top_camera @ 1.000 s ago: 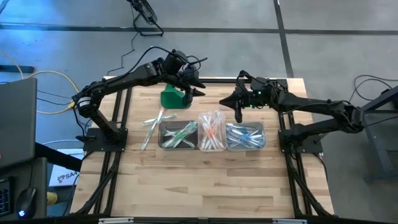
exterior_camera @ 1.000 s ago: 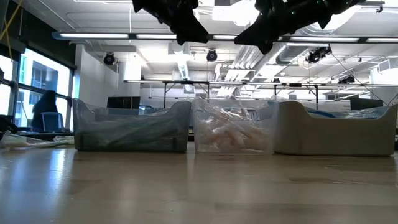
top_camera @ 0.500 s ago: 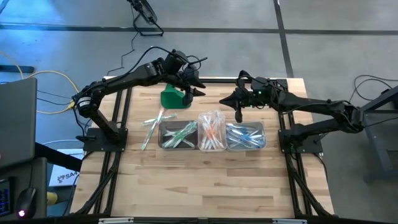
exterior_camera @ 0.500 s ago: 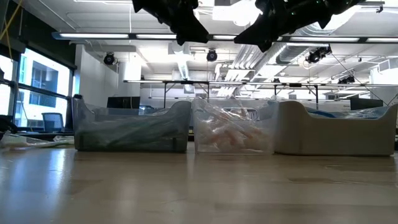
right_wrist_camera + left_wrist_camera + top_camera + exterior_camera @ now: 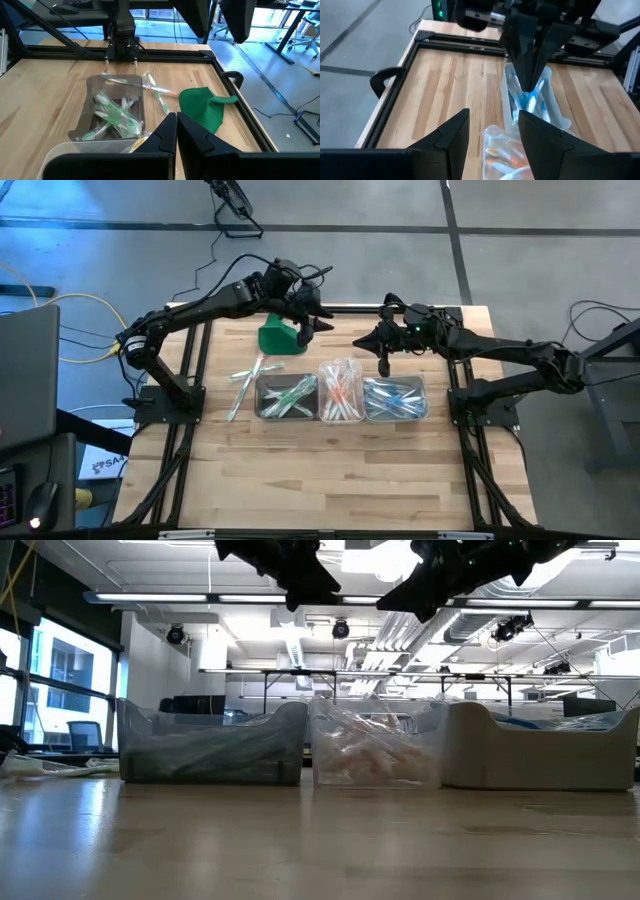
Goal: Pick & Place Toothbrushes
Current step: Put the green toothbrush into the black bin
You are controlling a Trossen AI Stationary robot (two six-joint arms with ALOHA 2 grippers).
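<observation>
Three clear tubs stand in a row mid-table: one with green toothbrushes [image 5: 287, 396], one with orange-pink ones [image 5: 341, 392], one with blue ones [image 5: 395, 398]. A few loose toothbrushes [image 5: 245, 380] lie flat on the wood left of the tubs; the right wrist view also shows loose toothbrushes [image 5: 157, 92]. My left gripper [image 5: 305, 320] hangs open in the air over the far side, beside the green cloth-like lump [image 5: 280, 338]. My right gripper [image 5: 383, 360] is shut, pointing mostly sideways to the left in the air behind the tubs, with nothing showing between its fingers.
The green lump [image 5: 202, 105] lies on the table behind the green tub [image 5: 112, 117]. A black frame rail [image 5: 330, 308] runs along the table's far edge and down both sides. Bare wood [image 5: 320, 470] stretches from the tubs toward the near edge.
</observation>
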